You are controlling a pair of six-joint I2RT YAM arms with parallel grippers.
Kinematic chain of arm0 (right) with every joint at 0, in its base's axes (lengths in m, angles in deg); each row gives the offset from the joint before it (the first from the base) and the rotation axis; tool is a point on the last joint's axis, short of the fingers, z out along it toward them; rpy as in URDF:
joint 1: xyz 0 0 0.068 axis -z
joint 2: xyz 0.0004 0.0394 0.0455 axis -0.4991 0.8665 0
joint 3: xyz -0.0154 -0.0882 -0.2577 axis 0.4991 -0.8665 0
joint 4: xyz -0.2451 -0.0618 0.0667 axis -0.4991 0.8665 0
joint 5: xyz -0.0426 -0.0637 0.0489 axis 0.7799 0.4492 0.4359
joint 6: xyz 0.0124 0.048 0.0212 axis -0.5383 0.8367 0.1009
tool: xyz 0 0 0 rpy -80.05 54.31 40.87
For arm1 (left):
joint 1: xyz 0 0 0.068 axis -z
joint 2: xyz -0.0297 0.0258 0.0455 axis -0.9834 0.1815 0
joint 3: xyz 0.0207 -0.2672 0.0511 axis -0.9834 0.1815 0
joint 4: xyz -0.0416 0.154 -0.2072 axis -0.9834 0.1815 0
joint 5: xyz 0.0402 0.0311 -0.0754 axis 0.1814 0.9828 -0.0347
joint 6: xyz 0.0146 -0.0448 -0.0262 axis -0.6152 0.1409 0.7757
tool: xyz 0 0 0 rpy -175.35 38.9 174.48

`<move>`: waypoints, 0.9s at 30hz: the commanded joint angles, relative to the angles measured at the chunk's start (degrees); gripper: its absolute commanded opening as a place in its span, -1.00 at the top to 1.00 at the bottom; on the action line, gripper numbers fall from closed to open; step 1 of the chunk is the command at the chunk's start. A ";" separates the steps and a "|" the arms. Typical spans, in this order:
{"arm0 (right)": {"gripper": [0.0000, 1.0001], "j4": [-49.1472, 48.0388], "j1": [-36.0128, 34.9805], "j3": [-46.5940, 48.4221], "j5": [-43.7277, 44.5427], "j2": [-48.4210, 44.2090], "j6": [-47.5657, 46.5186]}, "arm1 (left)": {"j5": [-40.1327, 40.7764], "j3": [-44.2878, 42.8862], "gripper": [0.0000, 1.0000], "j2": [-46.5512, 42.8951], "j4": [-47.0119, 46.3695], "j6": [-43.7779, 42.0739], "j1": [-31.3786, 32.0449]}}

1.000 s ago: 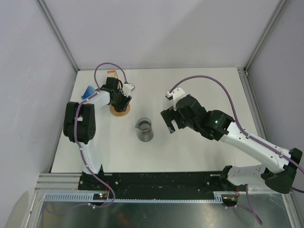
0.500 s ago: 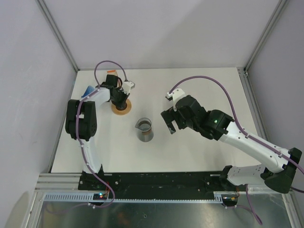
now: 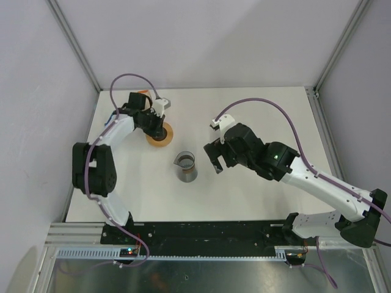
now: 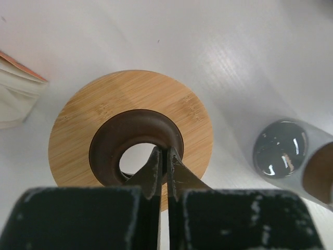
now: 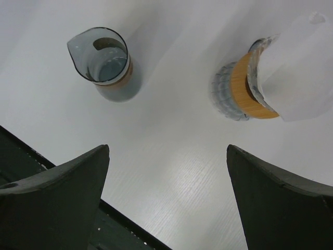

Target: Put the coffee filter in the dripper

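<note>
The dripper is a bamboo ring around a dark brown glass cone, held above the far left of the white table. My left gripper is shut on it. In the left wrist view the fingertips pinch the brown inner rim of the dripper, at the left gripper. A white paper pack with an orange edge, the coffee filter, lies just behind the dripper. My right gripper hangs open and empty to the right of the carafe. From the right wrist another glass thing with a wooden ring and white paper shows near the right gripper.
A glass carafe with a spout stands at mid-table, between the dripper and my right gripper; it also shows as the carafe and the carafe. The table's dark front rail lies below my right gripper. Frame posts stand at the far corners.
My left gripper has shut on the dripper's inner rim. The left elbow has swung out to the left and the dripper has shifted slightly right. The right arm has barely moved.
</note>
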 commanded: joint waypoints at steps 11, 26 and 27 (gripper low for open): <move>-0.99 -29.43 0.29 1.90 -13.21 3.61 7.04 | -14.00 0.60 1.00 -27.54 -0.67 10.10 0.48; -0.55 -57.19 5.43 2.02 -27.03 15.35 20.93 | -24.22 2.14 1.00 -41.46 -0.68 16.84 1.47; -0.42 -57.55 5.58 2.05 -27.67 15.75 21.20 | -24.51 2.04 0.99 -41.69 -0.72 16.99 1.55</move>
